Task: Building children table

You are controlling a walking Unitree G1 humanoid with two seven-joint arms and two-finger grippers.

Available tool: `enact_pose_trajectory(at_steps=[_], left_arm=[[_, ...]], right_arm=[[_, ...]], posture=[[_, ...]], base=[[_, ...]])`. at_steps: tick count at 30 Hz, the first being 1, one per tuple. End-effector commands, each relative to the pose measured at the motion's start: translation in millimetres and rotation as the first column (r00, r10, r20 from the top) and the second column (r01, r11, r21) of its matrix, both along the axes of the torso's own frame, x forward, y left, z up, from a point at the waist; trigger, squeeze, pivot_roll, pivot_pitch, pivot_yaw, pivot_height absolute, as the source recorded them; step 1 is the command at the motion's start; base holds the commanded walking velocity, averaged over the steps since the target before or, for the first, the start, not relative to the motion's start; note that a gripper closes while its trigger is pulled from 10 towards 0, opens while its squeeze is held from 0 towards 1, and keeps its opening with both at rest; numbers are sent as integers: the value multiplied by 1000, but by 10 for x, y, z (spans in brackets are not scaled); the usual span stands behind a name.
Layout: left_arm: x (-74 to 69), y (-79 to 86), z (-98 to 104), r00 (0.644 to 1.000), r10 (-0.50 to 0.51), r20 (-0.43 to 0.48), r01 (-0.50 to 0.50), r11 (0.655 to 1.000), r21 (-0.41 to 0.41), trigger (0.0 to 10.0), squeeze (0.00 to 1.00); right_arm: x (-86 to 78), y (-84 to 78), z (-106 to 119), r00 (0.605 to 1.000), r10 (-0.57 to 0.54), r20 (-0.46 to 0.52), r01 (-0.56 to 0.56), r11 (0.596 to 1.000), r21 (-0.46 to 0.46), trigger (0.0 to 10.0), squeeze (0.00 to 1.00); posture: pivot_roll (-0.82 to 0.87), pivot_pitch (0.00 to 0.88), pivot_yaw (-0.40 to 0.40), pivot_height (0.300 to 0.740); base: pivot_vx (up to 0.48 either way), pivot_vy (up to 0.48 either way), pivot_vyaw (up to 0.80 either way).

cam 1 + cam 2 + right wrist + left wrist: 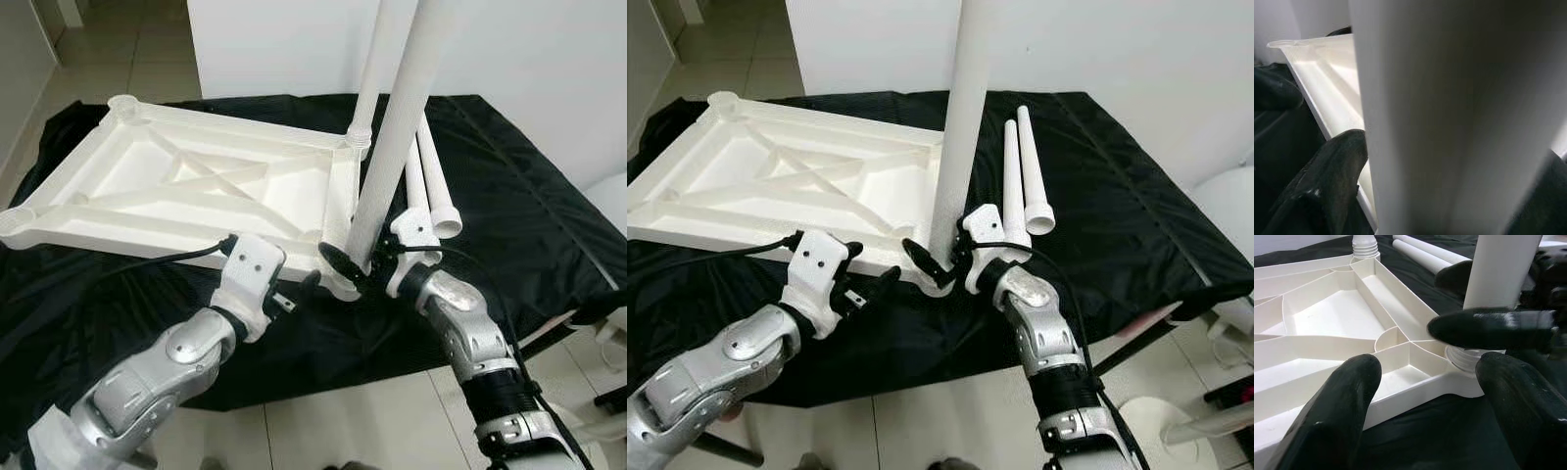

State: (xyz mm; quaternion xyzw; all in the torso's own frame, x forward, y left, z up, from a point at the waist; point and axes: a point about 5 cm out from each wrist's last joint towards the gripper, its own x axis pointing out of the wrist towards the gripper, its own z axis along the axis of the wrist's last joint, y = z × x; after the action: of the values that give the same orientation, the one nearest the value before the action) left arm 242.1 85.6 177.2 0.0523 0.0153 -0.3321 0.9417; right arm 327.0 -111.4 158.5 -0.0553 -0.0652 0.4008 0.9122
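White plastic tabletop [186, 186] lying upside down, ribbed underside up, on a counter draped in black cloth [529, 235]. Near right corner socket [1464, 357] of the tabletop taking a white table leg [392, 147], standing nearly upright with a slight tilt. Right gripper [351, 262] pinching that leg low down, just above the socket, one black finger [1327, 181] on each side of the tube. Left gripper [1420, 406] spread wide, just off the tabletop's near edge, beside the same corner, holding nothing. Second leg [367, 88] already upright in the far right corner socket. Two spare legs [1024, 171] lying side by side on the cloth just right of the tabletop, flared ends toward the robot. White wall [1117, 49] behind the counter, pale tiled floor [333, 421] below. White rounded seat [1229, 211] at far right, hard to identify.
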Motion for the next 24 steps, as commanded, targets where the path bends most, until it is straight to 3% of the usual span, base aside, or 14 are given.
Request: enact_pose_trajectory(at_steps=[1, 2, 3, 14, 15, 19, 24], left_arm=[[-99, -105, 21, 956, -294, -14, 294, 956, -3, 10000, 0], [-100, -113, 35, 956, -293, -11, 293, 956, -9, 10000, 0], [-112, -132, 71, 956, -295, -5, 294, 955, -35, 10000, 0], [-133, -143, 87, 958, -288, -2, 288, 956, -50, 10000, 0], [-129, -144, 83, 957, -291, -3, 291, 956, -45, 10000, 0], [-123, -143, 84, 956, -293, -4, 293, 955, -42, 10000, 0], [-127, -135, 80, 956, -293, -8, 293, 955, -42, 10000, 0]], right_arm=[[12, 14, -29, 1000, 18, 4, -18, 999, -37, 10000, 0], [27, 33, -63, 999, 48, -15, -49, 997, -53, 3137, 0], [36, 40, -129, 996, 73, -52, -75, 996, -53, 0, 0], [23, -7, -222, 993, 84, -79, -86, 996, -21, 0, 0], [44, -34, -223, 994, 57, -93, -58, 998, -3, 10000, 0], [41, -38, -197, 994, 49, -99, -46, 998, 32, 10000, 0], [33, -34, -188, 994, -40, -101, 43, 999, 28, 10000, 0]], posture=[[33, 84, -36, 740], [40, 83, -44, 740], [46, 84, -50, 740], [48, 89, -51, 740], [48, 91, -48, 740], [46, 91, -47, 740], [45, 94, -48, 740]], base=[[0, 0, 0], [0, 0, 0], [0, 0, 0], [0, 0, 0], [0, 0, 0], [0, 0, 0], [0, 0, 0]])
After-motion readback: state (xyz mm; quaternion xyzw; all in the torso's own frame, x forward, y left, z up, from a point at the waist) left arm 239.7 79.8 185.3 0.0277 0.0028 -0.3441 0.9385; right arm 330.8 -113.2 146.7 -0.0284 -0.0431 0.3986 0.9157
